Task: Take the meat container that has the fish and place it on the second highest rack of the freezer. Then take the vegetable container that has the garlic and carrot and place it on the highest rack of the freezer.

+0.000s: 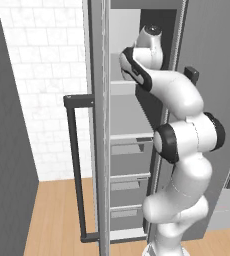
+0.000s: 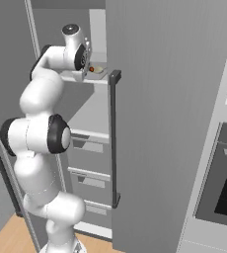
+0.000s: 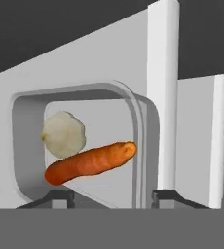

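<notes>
Freezer: tall grey cabinet (image 2: 160, 123) with its door swung open, the white arm reaching into the upper part.
Rack: pale flat shelf (image 2: 93, 79) just beneath the end effector, high in the cabinet (whether it is the very highest I cannot tell).
Container: clear rounded-corner vegetable container (image 3: 84, 141) directly ahead of the end effector, on that rack.
Carrot: orange carrot (image 3: 89, 163), touching the garlic.
Garlic: white garlic bulb (image 3: 63, 134), above the carrot in the hand view.
End effector: dark two-finger end effector (image 3: 109, 197), tips spread wide at the container's near rim; not gripping it.
Step advice: leave the container on the rack and back straight out.
</notes>
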You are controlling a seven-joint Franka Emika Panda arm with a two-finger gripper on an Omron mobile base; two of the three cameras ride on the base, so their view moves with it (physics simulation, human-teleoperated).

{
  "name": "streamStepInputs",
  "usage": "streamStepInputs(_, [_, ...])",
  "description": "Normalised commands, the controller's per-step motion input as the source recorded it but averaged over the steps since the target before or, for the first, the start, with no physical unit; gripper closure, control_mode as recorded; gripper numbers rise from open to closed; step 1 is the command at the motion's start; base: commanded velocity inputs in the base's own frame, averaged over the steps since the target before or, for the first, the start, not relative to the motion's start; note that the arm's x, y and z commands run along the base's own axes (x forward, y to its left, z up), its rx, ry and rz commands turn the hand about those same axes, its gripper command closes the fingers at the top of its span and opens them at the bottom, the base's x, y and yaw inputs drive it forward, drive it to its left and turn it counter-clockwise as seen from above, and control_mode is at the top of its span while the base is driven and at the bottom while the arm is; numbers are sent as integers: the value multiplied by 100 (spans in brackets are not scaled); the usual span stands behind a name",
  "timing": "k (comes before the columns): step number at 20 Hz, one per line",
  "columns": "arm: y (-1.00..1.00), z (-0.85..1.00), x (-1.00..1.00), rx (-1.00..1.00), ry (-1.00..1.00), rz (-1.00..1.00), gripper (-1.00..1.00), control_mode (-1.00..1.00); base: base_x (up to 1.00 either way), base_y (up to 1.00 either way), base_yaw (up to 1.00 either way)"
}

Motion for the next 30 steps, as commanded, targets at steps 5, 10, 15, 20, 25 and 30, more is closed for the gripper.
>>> streamStepInputs(5, [-3,-22,-43,-3,-37,0,-100,-100,0,0,0])
streamStepInputs(10, [-41,85,-100,2,-20,0,-100,-100,0,0,0])
streamStepInputs(15, [-11,47,-100,-1,4,1,-100,-100,0,0,0])
streamStepInputs(20, [4,-11,-100,-13,21,10,-100,-100,0,0,0])
streamStepInputs(25, [-1,-42,-100,-15,16,7,-100,-100,0,0,0])
streamStepInputs(30, [-2,-82,-100,-9,11,4,-100,-100,0,0,0])
